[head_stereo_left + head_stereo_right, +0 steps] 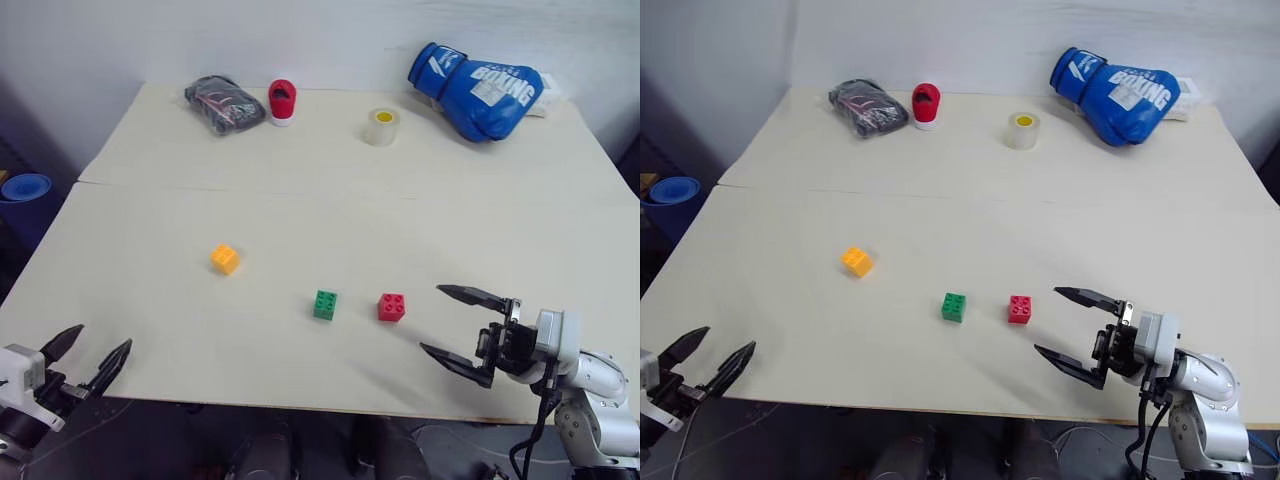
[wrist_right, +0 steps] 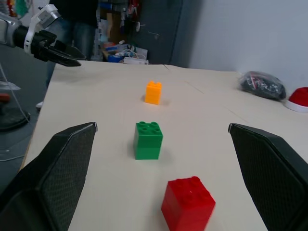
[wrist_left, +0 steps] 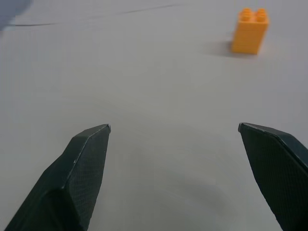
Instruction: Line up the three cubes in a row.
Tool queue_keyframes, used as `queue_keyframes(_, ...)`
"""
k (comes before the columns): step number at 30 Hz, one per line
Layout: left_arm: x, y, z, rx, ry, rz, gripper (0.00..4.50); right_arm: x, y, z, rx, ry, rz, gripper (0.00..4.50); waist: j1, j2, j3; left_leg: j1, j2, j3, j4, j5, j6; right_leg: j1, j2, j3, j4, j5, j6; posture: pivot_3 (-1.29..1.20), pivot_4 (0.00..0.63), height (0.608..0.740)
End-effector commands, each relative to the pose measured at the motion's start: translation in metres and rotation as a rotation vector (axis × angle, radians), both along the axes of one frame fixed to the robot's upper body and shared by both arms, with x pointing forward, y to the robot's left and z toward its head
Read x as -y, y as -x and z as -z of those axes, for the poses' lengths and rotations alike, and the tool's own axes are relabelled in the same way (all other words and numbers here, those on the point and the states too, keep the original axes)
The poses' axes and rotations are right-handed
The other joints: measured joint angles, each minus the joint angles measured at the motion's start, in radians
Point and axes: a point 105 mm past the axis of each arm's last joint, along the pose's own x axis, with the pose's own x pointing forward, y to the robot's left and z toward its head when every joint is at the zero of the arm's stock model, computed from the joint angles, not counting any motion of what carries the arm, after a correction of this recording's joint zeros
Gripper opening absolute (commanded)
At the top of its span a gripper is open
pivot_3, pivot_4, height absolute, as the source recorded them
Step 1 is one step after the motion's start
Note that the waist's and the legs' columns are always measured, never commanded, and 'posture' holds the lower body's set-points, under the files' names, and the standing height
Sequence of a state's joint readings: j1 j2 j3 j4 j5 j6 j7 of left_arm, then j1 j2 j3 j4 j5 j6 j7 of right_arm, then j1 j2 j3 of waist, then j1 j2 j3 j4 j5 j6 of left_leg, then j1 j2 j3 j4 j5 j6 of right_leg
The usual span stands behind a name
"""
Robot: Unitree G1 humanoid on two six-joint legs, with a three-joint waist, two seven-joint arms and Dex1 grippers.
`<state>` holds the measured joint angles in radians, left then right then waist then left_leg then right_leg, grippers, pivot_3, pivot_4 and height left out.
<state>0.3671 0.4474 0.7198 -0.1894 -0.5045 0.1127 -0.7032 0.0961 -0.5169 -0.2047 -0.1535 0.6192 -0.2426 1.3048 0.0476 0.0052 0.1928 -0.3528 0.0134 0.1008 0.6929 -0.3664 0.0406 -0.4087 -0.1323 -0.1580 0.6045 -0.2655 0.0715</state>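
The right gripper [image 1: 462, 324], jaws spread and empty, faced the red cube [image 1: 391, 307] directly ahead, with the green cube [image 1: 325, 304] and yellow-orange cube [image 1: 225, 258] beyond. The left gripper [image 1: 88, 354], released, stood farther off.

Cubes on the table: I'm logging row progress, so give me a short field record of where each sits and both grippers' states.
red cube: beside the green, near right gripper
green cube: left of red, small gap
yellow-orange cube: apart, farther back-left, out of line
left gripper: open, empty, at near-left table edge
right gripper: open, empty, facing red cube
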Motion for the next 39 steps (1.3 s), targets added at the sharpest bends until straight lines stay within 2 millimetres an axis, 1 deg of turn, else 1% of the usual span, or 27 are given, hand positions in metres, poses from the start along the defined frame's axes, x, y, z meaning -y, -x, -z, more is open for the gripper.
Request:
queue_keyframes(1,0.037,-0.035,-0.026,0.09,0.033,0.065,4.49,0.003,0.002,-0.002,0.031,0.003,0.001,4.5,0.008,0.0,0.0,0.0,0.0,0.0,0.0,-0.001,-0.002,0.0,-0.001,0.0,0.0,0.0,0.0,0.0,0.15,0.74)
queue_keyframes(4,0.063,-0.064,-0.027,0.064,0.076,0.1,4.49,0.003,0.001,-0.001,0.031,0.016,-0.004,4.5,0.002,-0.001,-0.001,0.0,-0.001,0.0,0.0,0.0,0.0,0.0,0.0,0.001,0.001,0.0,0.0,0.0,0.15,0.74)
queue_keyframes(6,0.083,-0.085,-0.027,0.042,0.134,0.14,4.49,0.003,0.0,0.0,0.029,0.019,-0.003,4.5,-0.005,0.0,-0.001,0.0,0.0,0.001,0.0,0.0,-0.001,0.0,0.002,0.0,0.004,0.0,0.0,0.0,0.15,0.74)
queue_keyframes(8,0.095,-0.101,-0.025,0.015,0.123,0.169,4.49,0.002,0.001,0.002,0.026,0.029,-0.01,4.5,-0.012,0.0,-0.001,0.0,0.0,0.002,0.0,0.001,-0.001,0.0,0.003,0.0,0.005,0.0,0.0,0.0,0.15,0.74)
queue_keyframes(10,0.101,-0.113,-0.023,-0.011,0.095,0.177,4.49,0.003,0.001,0.003,0.025,0.034,-0.012,4.5,-0.023,0.0,-0.001,0.0,0.0,0.003,0.0,0.001,-0.001,0.0,0.004,0.0,0.005,0.0,0.0,0.0,0.15,0.74)
queue_keyframes(12,0.102,-0.126,-0.02,-0.037,0.105,0.161,4.49,0.004,0.002,0.005,0.025,0.033,0.0,4.5,-0.028,0.0,-0.001,0.0,0.0,0.004,0.0,0.001,-0.001,0.0,0.004,0.001,0.005,0.0,0.0,0.0,0.15,0.74)
queue_keyframes(13,0.102,-0.129,-0.019,-0.051,0.09,0.156,4.3,0.005,0.003,0.007,0.024,0.033,0.006,4.5,-0.029,0.0,-0.001,0.001,0.001,0.004,0.0,0.001,-0.001,0.0,0.005,0.001,0.006,0.0,0.0,0.0,0.15,0.74)
queue_keyframes(15,0.106,-0.131,-0.015,-0.085,0.07,0.193,3.88,0.009,0.006,0.013,0.019,0.035,0.025,4.5,-0.028,0.0,-0.001,0.001,0.001,0.004,0.0,0.002,-0.002,0.0,0.005,0.001,0.006,0.0,0.0,0.0,0.15,0.74)
queue_keyframes(19,0.106,-0.132,-0.012,-0.116,0.029,0.212,2.55,0.012,0.01,0.02,0.016,0.039,0.043,4.5,-0.025,0.0,-0.001,0.0,0.001,0.003,0.0,0.002,-0.002,-0.001,0.004,0.001,0.005,0.0,0.0,0.0,0.15,0.74)
queue_keyframes(20,0.107,-0.133,-0.013,-0.109,0.028,0.22,2.29,0.012,0.01,0.021,0.018,0.039,0.05,4.5,-0.025,0.0,-0.001,0.0,0.001,0.003,0.0,0.002,-0.002,-0.001,0.004,0.001,0.005,0.0,0.0,0.0,0.15,0.74)
queue_keyframes(21,0.108,-0.133,-0.013,-0.105,0.031,0.222,1.9,0.012,0.01,0.022,0.019,0.039,0.055,4.5,-0.025,0.0,-0.001,0.0,0.001,0.003,0.0,0.002,-0.001,-0.001,0.003,0.001,0.005,0.0,0.0,0.0,0.15,0.74)
queue_keyframes(22,0.11,-0.134,-0.014,-0.102,0.035,0.242,1.6,0.012,0.01,0.022,0.019,0.038,0.06,4.5,-0.024,0.0,-0.001,0.0,0.001,0.003,0.0,0.002,-0.001,-0.001,0.003,0.001,0.005,0.0,0.0,0.0,0.15,0.74)
queue_keyframes(23,0.117,-0.135,-0.018,-0.084,0.017,0.32,1.48,0.012,0.01,0.022,0.019,0.035,0.064,4.5,-0.023,0.0,-0.001,0.001,0.001,0.003,0.0,0.002,-0.002,0.0,0.003,0.001,0.005,0.0,0.0,0.0,0.15,0.74)
queue_keyframes(25,0.123,-0.136,-0.027,-0.055,-0.023,0.453,1.48,0.01,0.011,0.023,0.016,0.038,0.057,4.5,-0.02,0.0,-0.001,0.001,0.001,0.003,0.0,0.002,-0.002,-0.001,0.003,0.001,0.006,0.0,0.0,0.0,0.15,0.74)
queue_keyframes(27,0.125,-0.135,-0.037,-0.047,-0.045,0.587,1.48,0.009,0.011,0.023,0.012,0.046,0.045,4.5,-0.023,0.0,-0.001,0.0,0.001,0.003,0.0,0.002,-0.002,-0.001,0.003,0.0,0.006,0.0,0.0,0.0,0.15,0.74)
queue_keyframes(29,0.133,-0.125,-0.048,-0.032,-0.093,0.784,1.48,0.009,0.011,0.022,0.014,0.053,0.042,4.5,-0.025,0.0,-0.001,0.0,0.001,0.003,0.0,0.002,-0.002,-0.001,0.003,0.0,0.006,0.0,0.0,0.0,0.15,0.74)
queue_keyframes(31,0.138,-0.111,-0.051,-0.051,-0.152,0.982,1.48,0.011,0.01,0.018,0.02,0.064,0.04,4.5,-0.027,0.0,-0.001,0.0,0.001,0.003,0.0,0.002,-0.003,-0.002,0.004,0.0,0.006,0.0,0.0,0.0,0.15,0.74)
queue_keyframes(32,0.137,-0.105,-0.048,-0.071,-0.224,1.071,1.48,0.013,0.01,0.016,0.024,0.072,0.038,4.5,-0.027,0.001,0.0,0.0,0.001,0.004,0.0,0.002,-0.003,-0.002,0.004,0.001,0.006,0.0,0.0,0.0,0.15,0.74)
queue_keyframes(34,0.136,-0.097,-0.037,-0.118,-0.365,1.241,1.48,0.018,0.009,0.01,0.033,0.093,0.035,4.5,-0.028,0.001,0.0,0.0,0.001,0.004,0.0,0.002,-0.002,-0.002,0.004,0.001,0.006,0.0,0.0,0.0,0.15,0.74)
queue_keyframes(36,0.134,-0.094,-0.029,-0.137,-0.438,1.348,1.48,0.021,0.008,0.005,0.04,0.106,0.036,4.5,-0.027,0.001,0.0,0.0,0.0,0.005,0.0,0.002,-0.002,-0.002,0.005,0.001,0.006,0.0,0.0,0.0,0.15,0.74)
queue_keyframes(39,0.139,-0.103,-0.012,-0.162,-0.497,1.413,1.48,0.025,0.005,-0.005,0.057,0.123,0.055,4.5,-0.022,0.001,0.0,0.0,0.001,0.005,0.001,0.002,-0.002,-0.002,0.005,0.001,0.006,0.0,0.0,0.0,0.15,0.74)
